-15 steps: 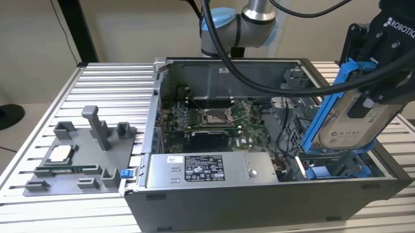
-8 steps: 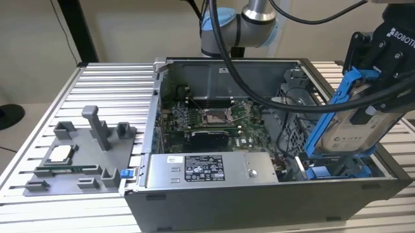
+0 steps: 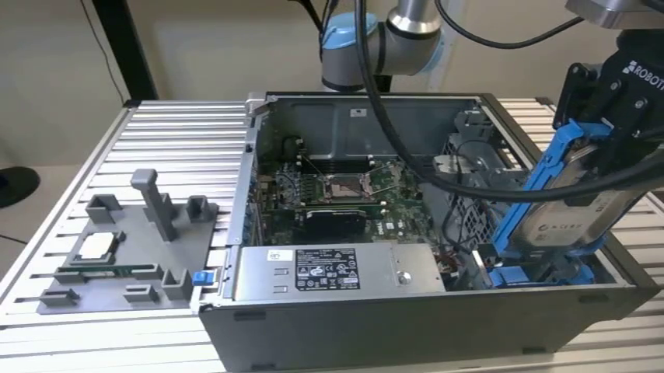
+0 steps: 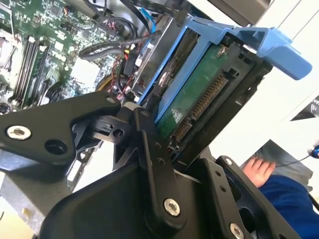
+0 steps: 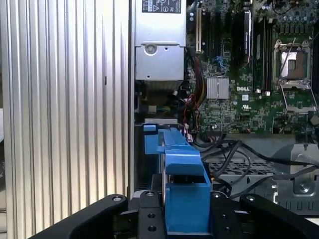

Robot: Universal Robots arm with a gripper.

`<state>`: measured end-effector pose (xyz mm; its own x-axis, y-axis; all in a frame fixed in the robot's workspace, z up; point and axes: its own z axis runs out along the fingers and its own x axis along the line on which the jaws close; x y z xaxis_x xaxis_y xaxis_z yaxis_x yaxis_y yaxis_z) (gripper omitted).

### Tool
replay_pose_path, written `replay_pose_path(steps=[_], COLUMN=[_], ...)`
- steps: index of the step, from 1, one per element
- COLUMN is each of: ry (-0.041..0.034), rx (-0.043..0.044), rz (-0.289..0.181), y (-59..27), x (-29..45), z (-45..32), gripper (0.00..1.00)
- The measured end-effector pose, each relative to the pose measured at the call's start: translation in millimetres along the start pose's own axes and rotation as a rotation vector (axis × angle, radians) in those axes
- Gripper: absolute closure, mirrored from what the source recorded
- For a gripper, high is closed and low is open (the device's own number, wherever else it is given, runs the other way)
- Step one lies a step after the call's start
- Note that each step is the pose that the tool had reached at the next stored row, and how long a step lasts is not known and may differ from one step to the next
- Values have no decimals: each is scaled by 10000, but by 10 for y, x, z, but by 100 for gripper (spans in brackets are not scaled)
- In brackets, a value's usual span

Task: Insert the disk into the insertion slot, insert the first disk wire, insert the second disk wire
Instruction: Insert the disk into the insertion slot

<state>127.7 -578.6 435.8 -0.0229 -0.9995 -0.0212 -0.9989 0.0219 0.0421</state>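
Now: black gripper (image 3: 607,128) pinching tilted silver-grey hard drive in blue plastic carrier (image 3: 565,203) | above blue-railed grey metal bay (image 3: 539,273), exterior view's right, near corner | advice: square carrier to rails, lower straight.

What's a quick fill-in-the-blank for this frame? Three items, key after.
1. The gripper grips the disk by its ____ carrier frame.
2. The grey fixture tray lies on the exterior view's ____ of the computer case.
3. The insertion slot is at the case's ____ end in the exterior view.
Missing: blue; left; right.
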Motion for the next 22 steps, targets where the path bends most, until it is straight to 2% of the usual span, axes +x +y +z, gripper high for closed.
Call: replay_pose_path(steps=[7,13,18,22], ry=[-8,-24,-30,-53], rx=[0,-1,-1,-2], rz=[-1,-1,1,-4], y=[-4,-7,-7,7], x=[-5,-54,-72,-72], z=[127,232,282,269], gripper=[100,100,100,100])
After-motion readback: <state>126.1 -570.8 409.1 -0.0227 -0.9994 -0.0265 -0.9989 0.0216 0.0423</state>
